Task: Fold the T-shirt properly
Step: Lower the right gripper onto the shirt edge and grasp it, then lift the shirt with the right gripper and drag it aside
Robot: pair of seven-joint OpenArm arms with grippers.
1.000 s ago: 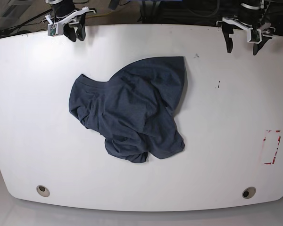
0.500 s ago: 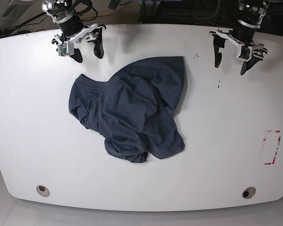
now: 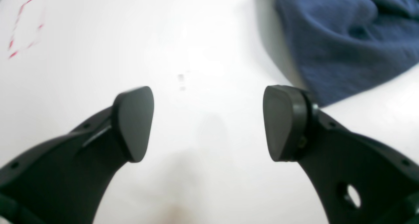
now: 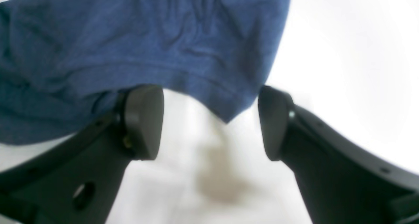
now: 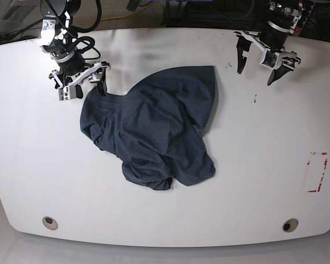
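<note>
Right wrist: T-shirt (image 4: 140, 44) corner between spread jaws (untouched, apparently).

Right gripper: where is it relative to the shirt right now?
In the base view the right gripper is at the upper left, jaws open, right at the T-shirt's upper-left edge. Its wrist view shows a hem corner between the fingers.

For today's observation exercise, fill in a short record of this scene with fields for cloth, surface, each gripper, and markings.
cloth: T-shirt, dark navy, crumpled in a heap
surface: white table
right gripper: open, at the shirt's edge, nothing held
left gripper: open, over bare table beside the shirt
markings: red dashed rectangle near the table's edge
</note>
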